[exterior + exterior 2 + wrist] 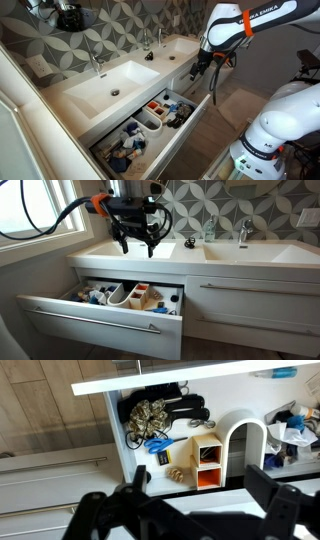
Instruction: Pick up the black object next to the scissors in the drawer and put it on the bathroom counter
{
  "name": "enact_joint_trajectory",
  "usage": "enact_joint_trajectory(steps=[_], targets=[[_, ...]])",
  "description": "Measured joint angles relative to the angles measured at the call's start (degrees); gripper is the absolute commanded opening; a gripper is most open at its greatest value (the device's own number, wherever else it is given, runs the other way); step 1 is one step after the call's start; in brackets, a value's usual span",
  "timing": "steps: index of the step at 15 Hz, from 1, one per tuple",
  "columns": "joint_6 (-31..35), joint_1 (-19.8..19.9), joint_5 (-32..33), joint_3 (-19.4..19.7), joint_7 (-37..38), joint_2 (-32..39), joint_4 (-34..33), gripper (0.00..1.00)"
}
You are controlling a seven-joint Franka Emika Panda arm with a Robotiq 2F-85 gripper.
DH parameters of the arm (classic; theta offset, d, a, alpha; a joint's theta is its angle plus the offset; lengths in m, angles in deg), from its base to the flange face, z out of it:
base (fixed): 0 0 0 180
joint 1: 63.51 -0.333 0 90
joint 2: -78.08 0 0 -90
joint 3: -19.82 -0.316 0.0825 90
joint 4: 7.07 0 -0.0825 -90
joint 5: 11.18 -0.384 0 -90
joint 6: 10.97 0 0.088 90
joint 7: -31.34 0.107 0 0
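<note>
The vanity drawer (190, 120) stands open in both exterior views (100, 310). In the wrist view a black object (186, 408) lies at the drawer's far end, next to blue-handled scissors (158, 446) and a gold scrunchie (148, 422). My gripper (200, 488) is open and empty. It hangs above the front edge of the white bathroom counter (125, 72), over the drawer. It also shows in both exterior views (203, 70) (137, 242). The counter also shows in an exterior view (120, 256).
An orange and wood box (207, 465) and a white arched organizer (246, 440) sit in the drawer beside the scissors, with blue clutter (290, 430) further along. Two sinks with faucets (243, 230) are set in the counter. A closed drawer (250, 288) lies beside the open one.
</note>
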Motion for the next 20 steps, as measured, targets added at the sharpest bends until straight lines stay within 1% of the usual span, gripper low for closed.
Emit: enact_joint_trajectory(steps=[4,8,9,11,20], targets=[[6.3,-0.2,-0.1,0.1,-1.3,4.5,0.0,1.00],[14.7,-1.2,-0.6,0.3,-2.6,10.2,0.1,1.00],[15.7,-1.4,-0.6,0.3,-2.6,11.3,0.1,1.00],[16.5,-1.4,-0.6,0.3,-2.7,12.3,0.0,1.00],[16.5,-1.4,-0.6,0.3,-2.8,12.3,0.0,1.00]])
